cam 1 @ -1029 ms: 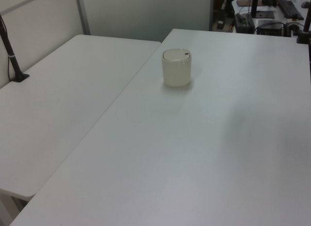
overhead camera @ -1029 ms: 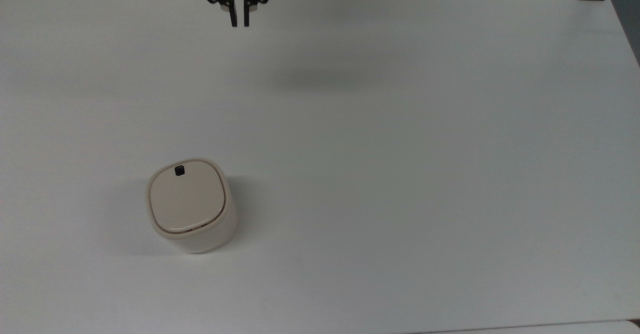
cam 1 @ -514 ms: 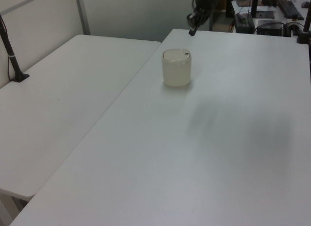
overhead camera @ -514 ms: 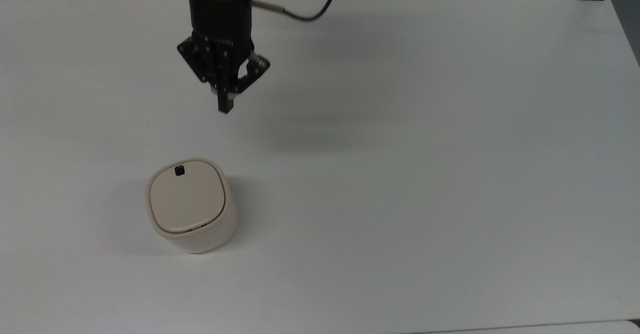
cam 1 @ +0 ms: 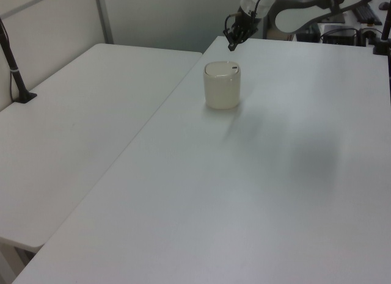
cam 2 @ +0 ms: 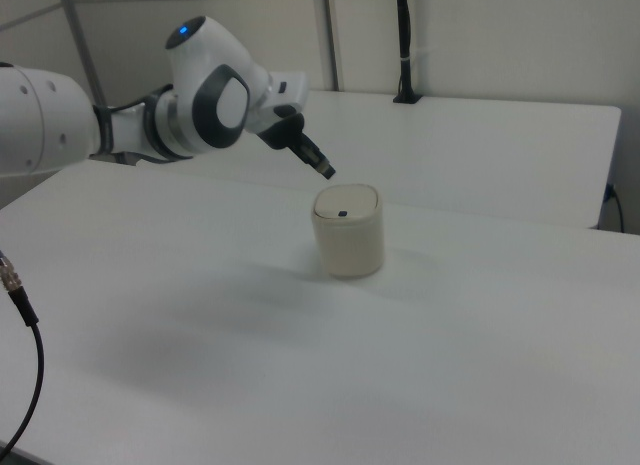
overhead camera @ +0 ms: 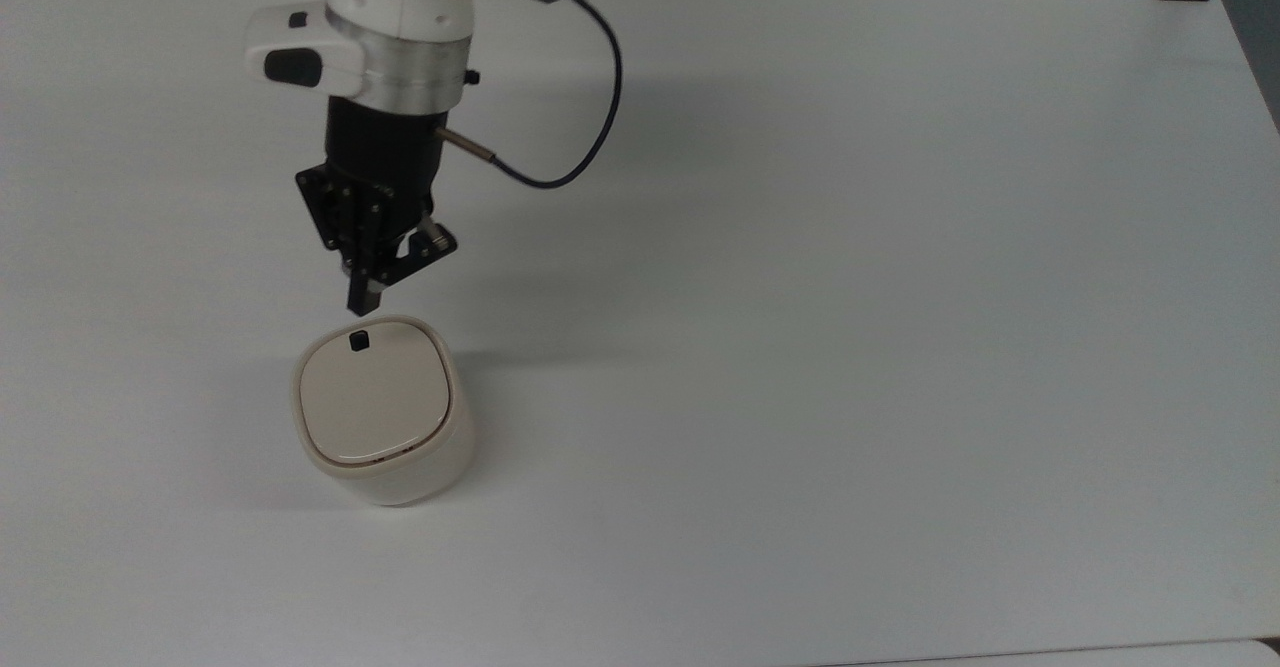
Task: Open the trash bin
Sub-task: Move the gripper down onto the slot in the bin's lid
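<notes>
We find no readable text, label, brand, number or sign on anything here; the surfaces we see are plain, and nothing on them resolves into letters or digits.

One bin (overhead camera: 382, 409) with one button (overhead camera: 358, 340), one arm (overhead camera: 400, 37) with one end effector (overhead camera: 362, 299), two worktops (cam 1: 275, 174).
</notes>
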Available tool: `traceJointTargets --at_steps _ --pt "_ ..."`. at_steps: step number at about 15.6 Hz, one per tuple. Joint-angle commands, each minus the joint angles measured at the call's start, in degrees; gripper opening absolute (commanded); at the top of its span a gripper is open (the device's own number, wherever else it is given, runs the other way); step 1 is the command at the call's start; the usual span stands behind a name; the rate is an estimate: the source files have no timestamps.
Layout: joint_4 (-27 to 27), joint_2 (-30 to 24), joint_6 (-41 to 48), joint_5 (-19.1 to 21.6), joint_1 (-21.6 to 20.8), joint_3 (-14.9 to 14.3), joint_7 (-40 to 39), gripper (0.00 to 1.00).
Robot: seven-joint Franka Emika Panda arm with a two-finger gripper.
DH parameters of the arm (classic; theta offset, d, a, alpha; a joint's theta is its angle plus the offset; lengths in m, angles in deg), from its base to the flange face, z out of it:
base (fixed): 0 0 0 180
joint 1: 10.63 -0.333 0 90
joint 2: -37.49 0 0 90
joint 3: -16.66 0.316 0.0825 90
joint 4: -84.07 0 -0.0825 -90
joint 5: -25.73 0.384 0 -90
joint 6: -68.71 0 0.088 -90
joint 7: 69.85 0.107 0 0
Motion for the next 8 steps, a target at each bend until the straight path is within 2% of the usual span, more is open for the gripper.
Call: traceJointTargets --at_steps 1,8 --pt "0.64 3.25 -3.86 -2.82 0.09 -1.85 2.09 0.00" --pt "0.38 6.25 -4.40 -5.11 0.18 -1.85 2.09 0.00"
